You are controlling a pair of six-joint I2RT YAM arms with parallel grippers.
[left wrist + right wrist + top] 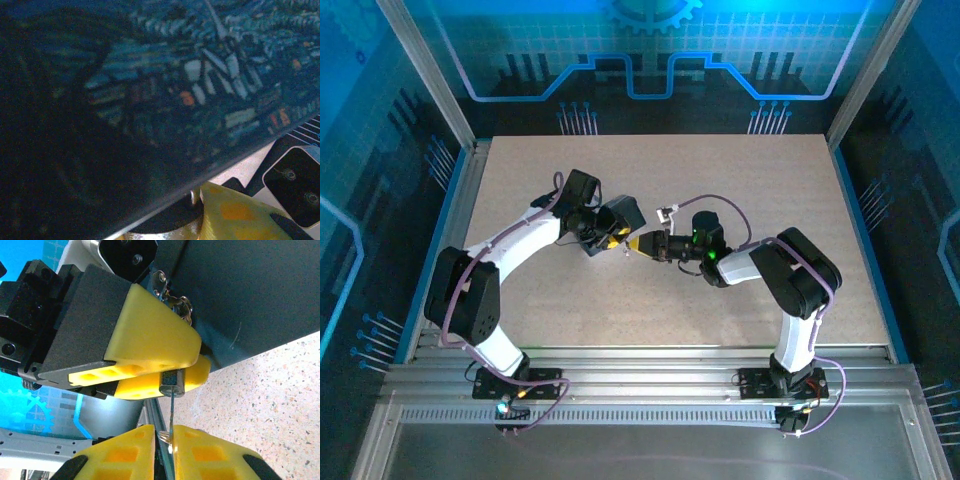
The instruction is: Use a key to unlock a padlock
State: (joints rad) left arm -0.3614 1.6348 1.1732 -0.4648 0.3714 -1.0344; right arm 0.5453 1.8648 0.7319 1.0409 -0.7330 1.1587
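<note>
Padlock (172, 384) pinched by left tool (182, 374) | right tool (169, 438) pinches key (171, 410) at padlock's edge | table (770, 180) open around

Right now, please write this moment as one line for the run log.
stage: insertion | left end effector: shut on padlock | right end effector: shut on key | key: blade at padlock's bottom

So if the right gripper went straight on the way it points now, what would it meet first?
The padlock, clamped in the left gripper directly ahead. The key pinched in the right gripper reaches its end face, apparently at the keyhole; how far in is unclear.
</note>
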